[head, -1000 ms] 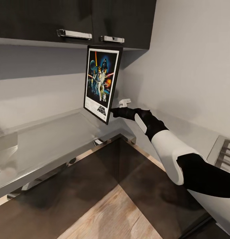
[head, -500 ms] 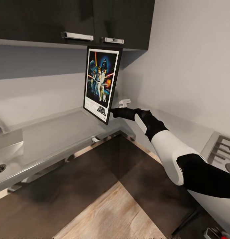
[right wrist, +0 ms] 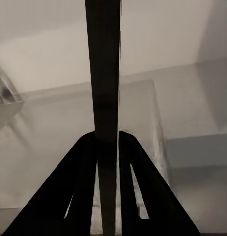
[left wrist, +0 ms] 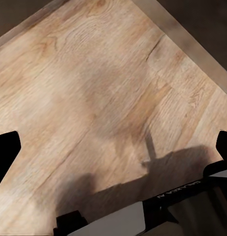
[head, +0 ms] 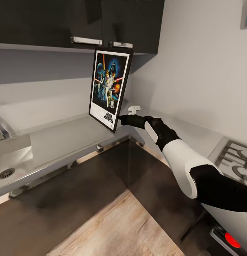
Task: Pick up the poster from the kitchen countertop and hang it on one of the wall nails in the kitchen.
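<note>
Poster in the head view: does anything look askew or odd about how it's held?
Yes. The poster is off the kitchen countertop, pinched only at its lower right corner by the right end effector, and it tilts, its top leaning right. The right wrist view shows its edge clamped between the fingers. No damage visible.

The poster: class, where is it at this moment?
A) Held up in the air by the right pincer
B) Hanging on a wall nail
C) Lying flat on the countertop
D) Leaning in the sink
A: the right pincer grips the poster at its lower edge, above the countertop.
</note>
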Available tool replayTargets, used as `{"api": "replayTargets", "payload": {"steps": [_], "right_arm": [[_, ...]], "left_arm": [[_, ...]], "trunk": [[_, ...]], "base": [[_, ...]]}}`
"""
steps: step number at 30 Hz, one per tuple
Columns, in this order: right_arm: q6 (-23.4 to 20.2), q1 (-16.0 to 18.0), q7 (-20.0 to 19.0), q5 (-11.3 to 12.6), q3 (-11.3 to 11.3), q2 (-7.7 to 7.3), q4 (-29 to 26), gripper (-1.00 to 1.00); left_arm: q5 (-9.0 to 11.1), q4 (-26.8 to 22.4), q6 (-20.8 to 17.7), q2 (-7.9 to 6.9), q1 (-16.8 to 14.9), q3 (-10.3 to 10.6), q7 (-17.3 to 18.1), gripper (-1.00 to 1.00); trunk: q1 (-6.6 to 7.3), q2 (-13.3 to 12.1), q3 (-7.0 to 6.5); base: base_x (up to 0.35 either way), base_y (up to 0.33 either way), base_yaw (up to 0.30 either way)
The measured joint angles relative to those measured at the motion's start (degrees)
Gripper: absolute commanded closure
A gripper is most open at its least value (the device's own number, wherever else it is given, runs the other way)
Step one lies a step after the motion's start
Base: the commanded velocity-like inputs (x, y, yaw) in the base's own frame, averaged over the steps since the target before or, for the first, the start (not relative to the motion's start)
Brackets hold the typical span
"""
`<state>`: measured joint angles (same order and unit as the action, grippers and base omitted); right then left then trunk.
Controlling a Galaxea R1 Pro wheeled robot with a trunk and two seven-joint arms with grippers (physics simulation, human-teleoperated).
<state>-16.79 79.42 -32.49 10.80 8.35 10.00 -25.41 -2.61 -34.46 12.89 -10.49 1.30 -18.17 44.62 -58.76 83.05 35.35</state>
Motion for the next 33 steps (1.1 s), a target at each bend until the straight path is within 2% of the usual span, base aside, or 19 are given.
{"api": "replayTargets", "payload": {"steps": [8,21,33], "right_arm": [[0.0,0.0,0.0,-0.1,0.0,0.0,0.0,1.0],[0.1,-0.1,-0.1,0.0,0.0,0.0,0.1,1.0],[0.1,-1.6,-0.1,0.0,0.0,0.0,0.0,1.0]], "left_arm": [[0.0,0.0,0.0,0.0,0.0,0.0,0.0,-1.0],[0.0,0.0,0.0,0.0,0.0,0.0,0.0,-1.0],[0.0,0.0,0.0,0.0,0.0,0.0,0.0,-1.0]], "trunk": [[0.02,0.0,0.0],[-0.01,0.0,0.0],[-0.01,0.0,0.0]], "base": [[-0.192,0.0,0.0],[-0.331,0.0,0.0],[-0.338,0.0,0.0]]}}
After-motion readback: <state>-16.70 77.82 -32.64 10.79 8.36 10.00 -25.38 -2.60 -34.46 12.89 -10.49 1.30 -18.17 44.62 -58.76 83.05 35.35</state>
